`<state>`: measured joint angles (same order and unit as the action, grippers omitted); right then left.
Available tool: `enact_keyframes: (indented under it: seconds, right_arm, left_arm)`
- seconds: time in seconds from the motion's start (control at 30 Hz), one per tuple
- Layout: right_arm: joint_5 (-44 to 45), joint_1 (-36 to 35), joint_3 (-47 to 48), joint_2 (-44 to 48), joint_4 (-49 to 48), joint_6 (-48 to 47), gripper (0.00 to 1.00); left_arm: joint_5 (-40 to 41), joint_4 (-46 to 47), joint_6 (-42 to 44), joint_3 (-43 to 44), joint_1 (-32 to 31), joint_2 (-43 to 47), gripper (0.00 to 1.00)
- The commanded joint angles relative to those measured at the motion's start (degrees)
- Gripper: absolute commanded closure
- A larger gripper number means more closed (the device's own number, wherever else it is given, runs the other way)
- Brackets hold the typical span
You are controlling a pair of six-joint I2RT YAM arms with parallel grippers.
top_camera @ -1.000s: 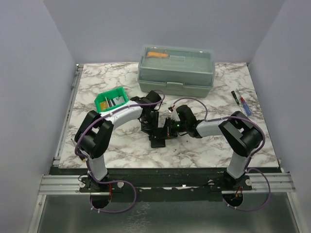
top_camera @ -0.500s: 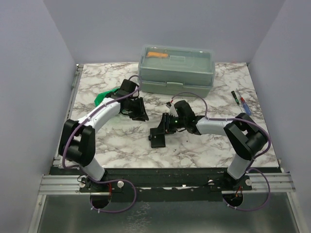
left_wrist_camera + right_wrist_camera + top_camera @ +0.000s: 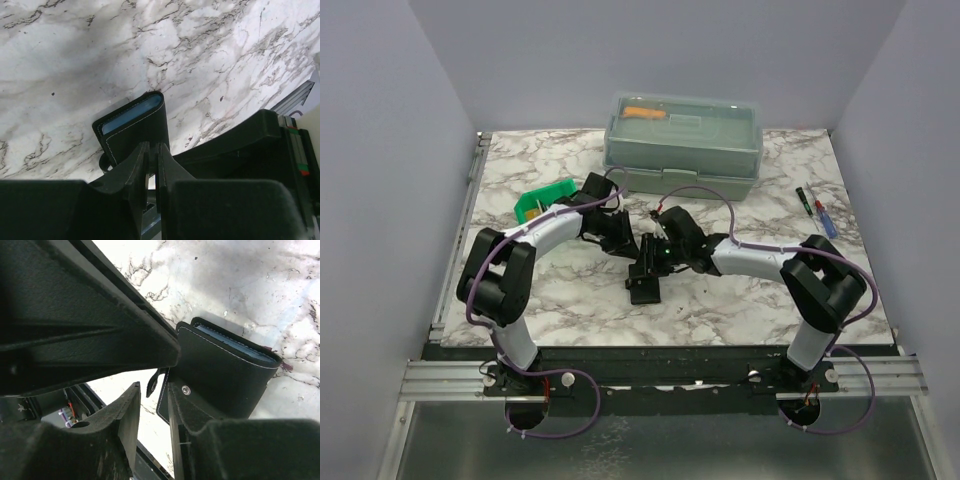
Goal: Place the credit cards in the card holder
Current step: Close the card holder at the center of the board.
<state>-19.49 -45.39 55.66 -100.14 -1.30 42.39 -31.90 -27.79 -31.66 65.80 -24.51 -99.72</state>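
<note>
Card holder [image 3: 645, 284] sits partly folded on the marble table [image 3: 740, 300] between both arms, a pale-blue edge inside it, judged a seated card; left gripper [image 3: 152, 148] nearly closed at its edge, grip indeterminable; right gripper [image 3: 154, 390] slightly parted, holding nothing; remaining cards unseen.

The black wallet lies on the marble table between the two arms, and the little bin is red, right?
No: the little bin is green, not red; the top view shows it. The black wallet does lie on the marble table between the left arm and right arm.
</note>
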Motion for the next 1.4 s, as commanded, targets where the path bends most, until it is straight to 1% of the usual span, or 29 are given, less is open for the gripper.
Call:
enact_keyframes:
  seconds: [0.0, 0.4, 0.47, 0.57, 0.63, 0.93, 0.97, 1.03, 1.07, 1.17, 1.37]
  right_arm:
    - [2.8, -1.2, 2.4, -1.6, 3.5, -1.3, 0.70]
    - [1.3, -2.0, 2.8, -3.2, 2.4, -0.9, 0.77]
    - [1.4, -2.0, 2.8, -3.2, 2.4, -0.8, 0.83]
    - [2.0, -2.0, 2.5, -2.3, 2.5, -0.7, 0.95]
    - [2.5, -2.0, 2.3, -1.5, 2.7, -0.8, 1.00]
    - [3.7, -2.0, 2.1, -0.1, 4.6, -0.5, 1.00]
    - [4.2, -2.0, 2.2, -0.1, 5.1, -0.6, 0.98]
    - [5.0, -2.0, 2.5, -0.1, 6.0, -0.6, 0.88]
    - [5.1, -2.0, 2.6, -0.3, 6.2, -0.7, 0.86]
    - [4.8, -2.0, 2.6, -0.7, 6.0, -0.9, 0.82]
    - [4.5, -2.0, 2.7, -0.4, 5.9, -1.4, 0.78]
  left_arm:
    - [-1.6, 2.5, 0.4, -1.8, -0.2, -1.2, 0.85]
    - [-1.8, 2.8, 0.4, -2.0, -0.2, -1.3, 0.85]
    - [-1.6, 2.8, 0.4, -2.0, -0.1, -1.2, 0.85]
    - [-1.7, 2.8, 0.2, -2.0, -0.2, -1.2, 0.85]
    - [-1.7, 2.8, 0.2, -1.9, -0.3, -1.6, 0.85]
    - [-1.5, 2.8, 0.3, 0.2, -3.2, -4.6, 0.88]
    - [-1.2, 2.8, 0.3, 0.2, -3.5, -4.9, 0.88]
    - [-0.9, 2.8, 0.4, 0.1, -3.8, -5.4, 0.89]
    - [-0.8, 2.8, 0.4, 0.0, -3.8, -5.6, 0.89]
    - [-0.6, 2.8, 0.4, -0.1, -3.8, -5.6, 0.90]
    - [-0.6, 2.8, 0.5, -0.2, -3.8, -5.9, 0.90]
